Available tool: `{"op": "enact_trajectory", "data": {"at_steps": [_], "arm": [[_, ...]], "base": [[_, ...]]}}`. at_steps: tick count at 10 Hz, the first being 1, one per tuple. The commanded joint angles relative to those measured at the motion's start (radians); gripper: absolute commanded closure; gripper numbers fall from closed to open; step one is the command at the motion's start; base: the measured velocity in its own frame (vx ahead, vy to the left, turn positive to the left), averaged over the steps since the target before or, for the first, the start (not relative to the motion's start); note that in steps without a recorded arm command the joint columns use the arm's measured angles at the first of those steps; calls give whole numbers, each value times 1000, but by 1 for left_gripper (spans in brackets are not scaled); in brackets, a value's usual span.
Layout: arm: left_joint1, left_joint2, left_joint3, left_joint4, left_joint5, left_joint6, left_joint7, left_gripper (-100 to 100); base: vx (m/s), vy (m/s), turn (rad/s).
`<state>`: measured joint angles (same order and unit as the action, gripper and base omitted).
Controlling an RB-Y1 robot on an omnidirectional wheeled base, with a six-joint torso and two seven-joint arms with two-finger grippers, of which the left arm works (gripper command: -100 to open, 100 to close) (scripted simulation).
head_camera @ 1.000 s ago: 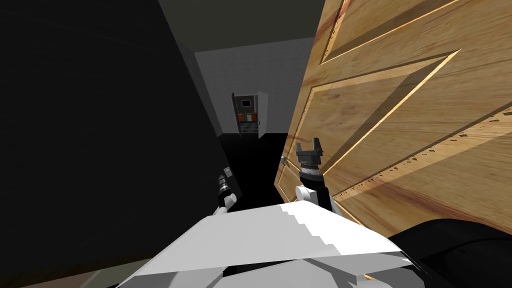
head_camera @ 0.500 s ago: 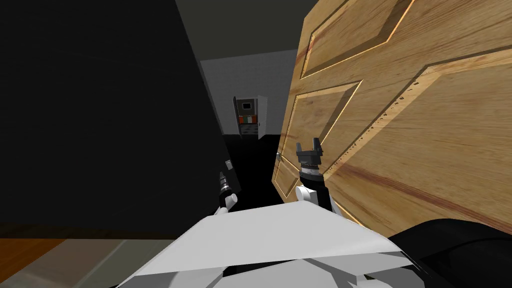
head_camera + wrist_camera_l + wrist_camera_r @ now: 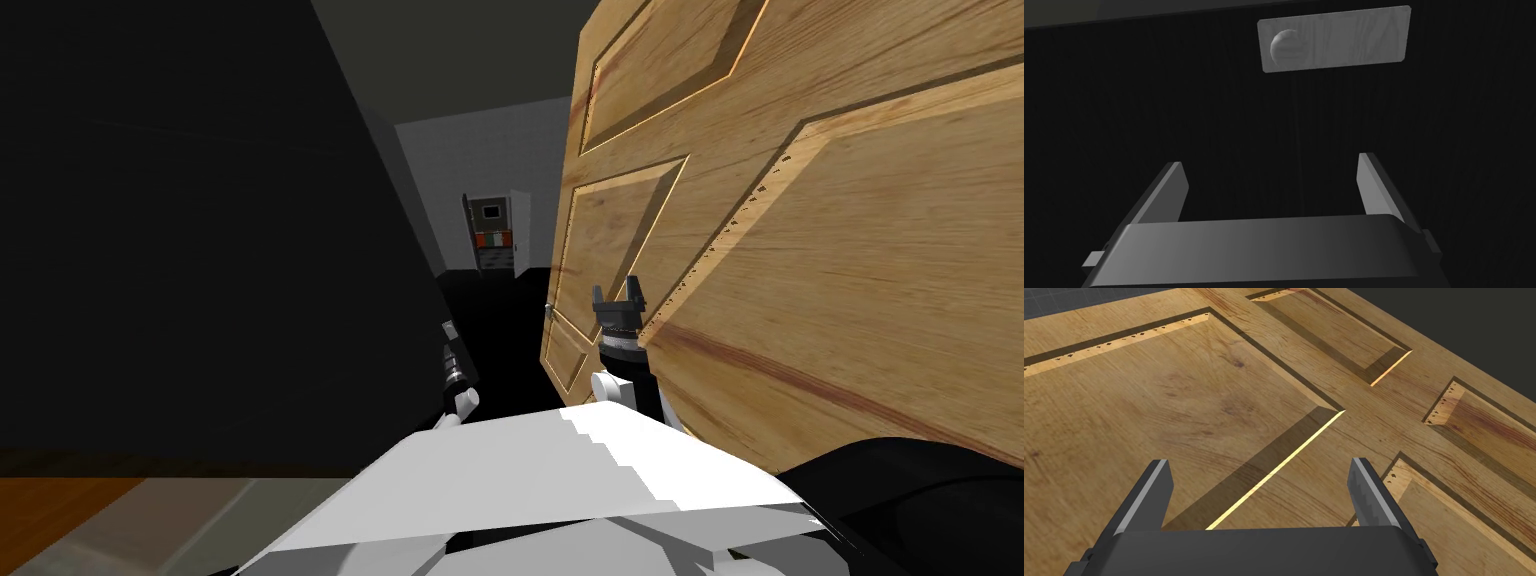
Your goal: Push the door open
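Note:
The wooden panelled door (image 3: pixel 800 250) stands ajar on my right, its small metal knob (image 3: pixel 549 310) on the free edge. My right gripper (image 3: pixel 616 290) is open, close against the door's face near that edge. In the right wrist view the fingers (image 3: pixel 1366 493) of the right gripper (image 3: pixel 1259 462) are spread just off the recessed panels of the door (image 3: pixel 1174 398), with nothing between them. My left gripper (image 3: pixel 1271 161) is open and empty, facing a dark surface with a grey plate (image 3: pixel 1334 39) that bears a round bump. The left forearm (image 3: pixel 456 375) is low beside the dark door.
A dark door (image 3: pixel 200 250) takes up the left side. Between it and the wooden door a narrow gap leads over a black area to a grey far wall with an open white door (image 3: pixel 519 232). A strip of brown floor (image 3: pixel 50 510) lies at the lower left.
The door's free edge and knob have shifted left against the far doorway, and its face has turned. My head view now shows more of the brown floor. The right gripper has stayed at the door.

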<state>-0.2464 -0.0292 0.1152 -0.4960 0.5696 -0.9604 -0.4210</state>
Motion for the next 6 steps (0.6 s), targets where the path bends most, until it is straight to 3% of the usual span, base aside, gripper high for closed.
{"op": "enact_trajectory", "data": {"at_steps": [1, 3, 6], "arm": [[3, 17, 1, -9, 1, 4, -3, -100], [4, 42, 1, -8, 1, -1, -3, -100], [4, 48, 1, -5, 2, -8, -5, -100]], "base": [[73, 167, 18], [118, 164, -1], [202, 92, -18]]}}
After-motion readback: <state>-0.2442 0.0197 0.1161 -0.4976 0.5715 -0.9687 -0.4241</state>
